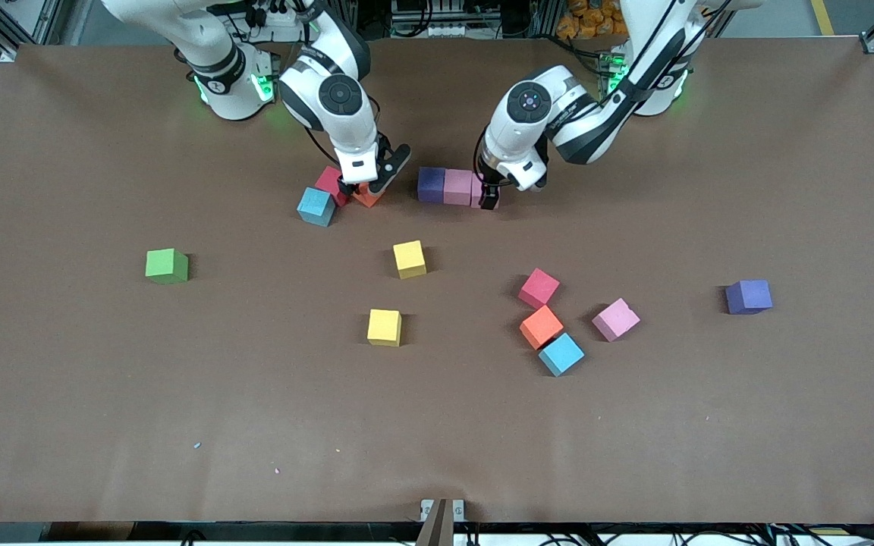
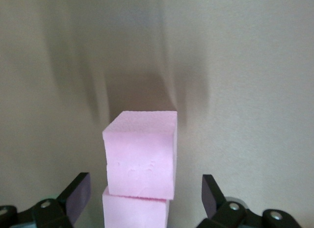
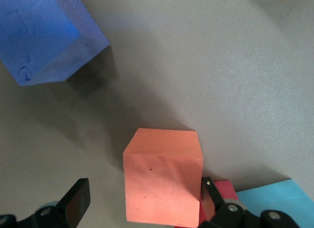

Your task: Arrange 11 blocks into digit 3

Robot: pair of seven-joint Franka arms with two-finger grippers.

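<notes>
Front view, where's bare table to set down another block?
Free: the wide strip nearer the camera than the yellow block, and between the green cube and that block. Crowded: around the right gripper, the left gripper, and the red block cluster.

Matt, finely pitted foam blocks (image 1: pixel 409 258) on a dull brown table (image 1: pixel 103 394) (smooth, paper-like).

Right gripper (image 1: pixel 359 189) sits low over an orange cube (image 1: pixel 368 196) next to red (image 1: pixel 329 182) and blue (image 1: pixel 316 206) ones. Left gripper (image 1: pixel 488 199) is at a 3-cube row (image 1: pixel 452 186).
</notes>
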